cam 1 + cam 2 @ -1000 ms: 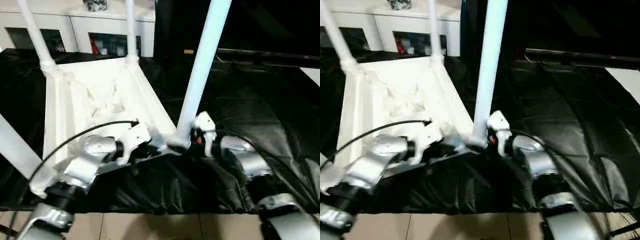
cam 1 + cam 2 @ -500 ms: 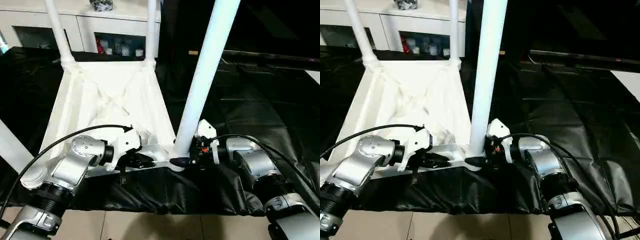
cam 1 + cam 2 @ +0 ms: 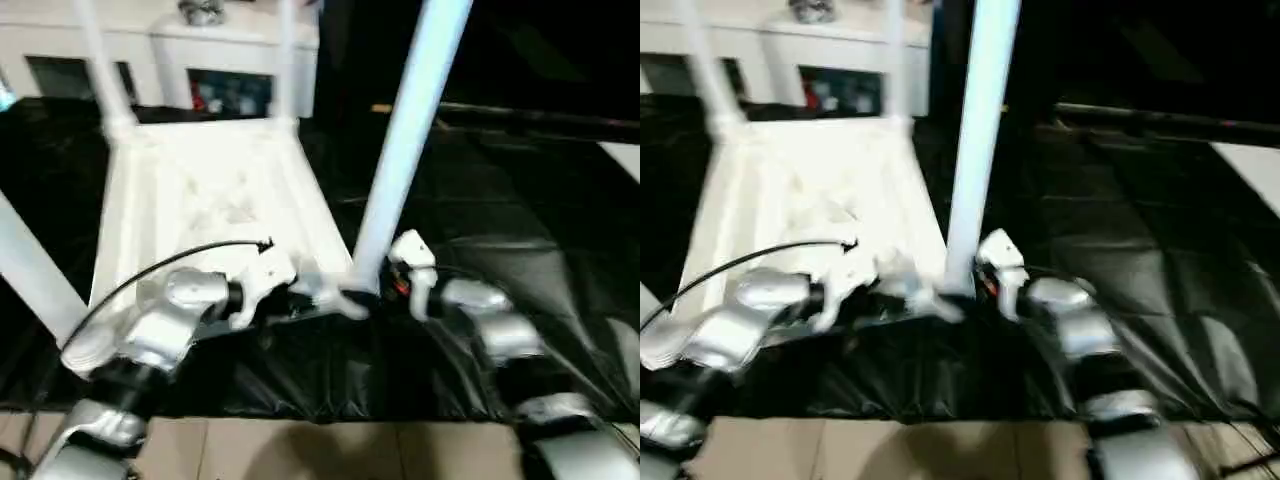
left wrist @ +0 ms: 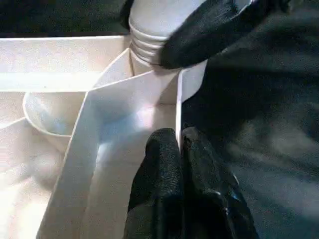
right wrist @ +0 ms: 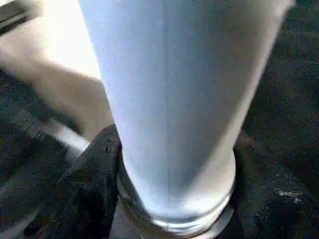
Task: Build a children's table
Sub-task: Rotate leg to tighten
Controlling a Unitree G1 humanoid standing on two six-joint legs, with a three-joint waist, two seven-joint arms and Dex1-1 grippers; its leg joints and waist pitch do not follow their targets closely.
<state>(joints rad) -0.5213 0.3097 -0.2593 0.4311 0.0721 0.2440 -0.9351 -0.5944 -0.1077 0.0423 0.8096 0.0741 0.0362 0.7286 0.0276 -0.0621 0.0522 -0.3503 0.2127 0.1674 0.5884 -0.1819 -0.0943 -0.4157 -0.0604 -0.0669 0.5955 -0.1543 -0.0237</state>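
Nearest the camera, at lower left and lower right of the head views: two silver forearms, reaching inward over beige floor tiles (image 3: pixel 300 455) toward the frame centre.

Left gripper (image 4: pixel 180 144): two black fingers pressed together, pinching the thin upright edge wall of the white plastic square tabletop (image 3: pixel 215 195) close to its near right corner; clamped on that rim.

Right gripper (image 5: pixel 172 164): black fingers either side of the base of the near white tapered tube leg (image 3: pixel 405 140), one finger (image 5: pixel 92 172) lying against the tube just above its ribbed collar; spread to about the width of the tube, though a firm grip cannot be told. In the left wrist view, one of these black fingers (image 4: pixel 209 30) seen laid across the same ribbed collar, beside the round corner socket (image 4: pixel 149 59).

Centre of the head views: tabletop lying upside down, ribbed underside upward, on a crinkled black plastic sheet (image 3: pixel 520 200) covering the work surface. Near leg standing nearly upright in the near right corner, running off the top of the frame. At far left edge, another white leg (image 3: pixel 35 270), slanting.

Farther back: two more white legs (image 3: pixel 100 60) (image 3: pixel 285 60), upright in the far corners.

Top left, farthest: white cabinet with glass doors (image 3: pixel 230 85), small coloured items blurred behind the glass.
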